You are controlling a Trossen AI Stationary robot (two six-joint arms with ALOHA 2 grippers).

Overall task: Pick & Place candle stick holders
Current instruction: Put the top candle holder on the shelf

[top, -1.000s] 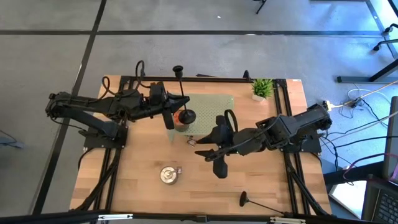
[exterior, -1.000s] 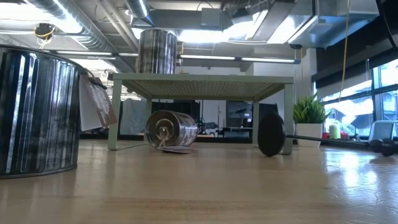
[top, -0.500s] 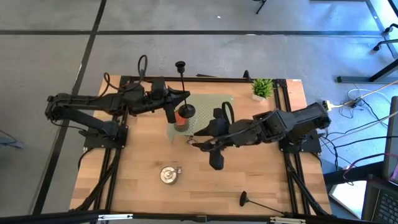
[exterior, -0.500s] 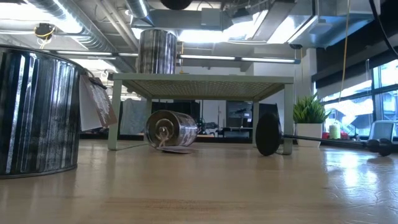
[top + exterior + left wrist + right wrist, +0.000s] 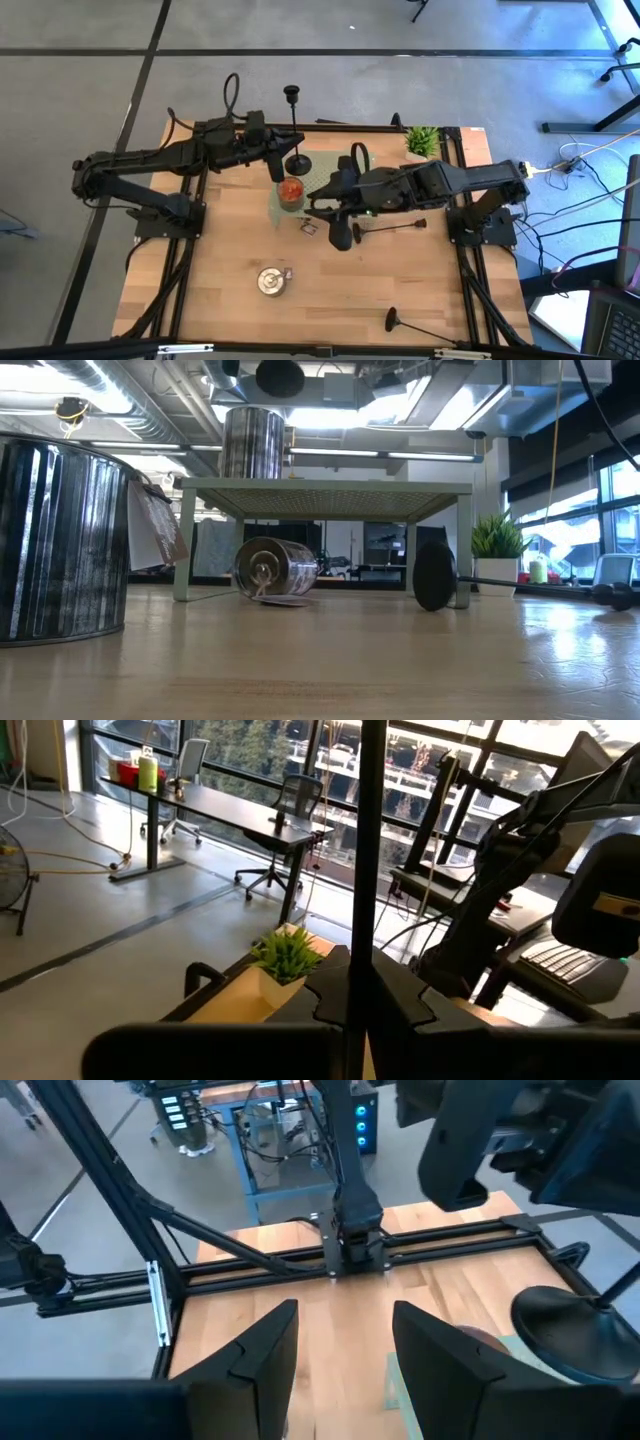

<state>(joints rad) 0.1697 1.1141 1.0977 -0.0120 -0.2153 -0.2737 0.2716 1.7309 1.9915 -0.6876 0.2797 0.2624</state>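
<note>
Candle stick holder (image 5: 296, 135): thin black stem, round flared base.

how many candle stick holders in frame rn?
3. One held in the left gripper, raised over the back of the table; one lying mid-table; one lying near the front edge, right side. None appear hidden.
</note>
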